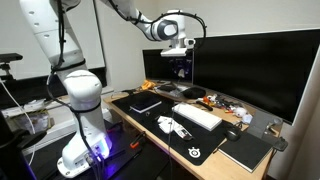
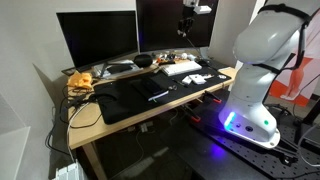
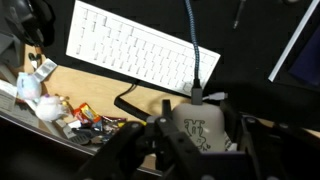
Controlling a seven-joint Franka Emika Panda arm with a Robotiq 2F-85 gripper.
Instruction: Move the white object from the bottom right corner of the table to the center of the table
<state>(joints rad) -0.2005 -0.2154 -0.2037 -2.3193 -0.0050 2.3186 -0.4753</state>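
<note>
The arm reaches high over the tabletop [image 2: 88, 128], with the gripper [image 1: 179, 60] hanging in the air in front of the big black monitor [image 1: 255, 70] and holding a greyish item. In the wrist view the fingers [image 3: 135, 150] show only as dark, blurred shapes along the lower edge, so I cannot tell how far they are spread or closed; a greyish item is held between them. The white object [image 1: 170, 125] lies low on a black desk mat [image 1: 195, 150] near the front edge of the tabletop, just beside the long white keyboard [image 1: 197, 115] and well apart from the gripper above. In an exterior view it appears as a small pale patch [image 2: 195, 78] next to the keyboard, close to the robot's white base [image 2: 250, 95]. The wrist view looks down on the keyboard [image 3: 130, 45], bare wood beneath it, the held greyish item with a printed mark [image 3: 205, 130] with a cable [image 3: 193, 50] running to it, and an irregular white item with dark marks [image 3: 30, 88] among small clutter.
</note>
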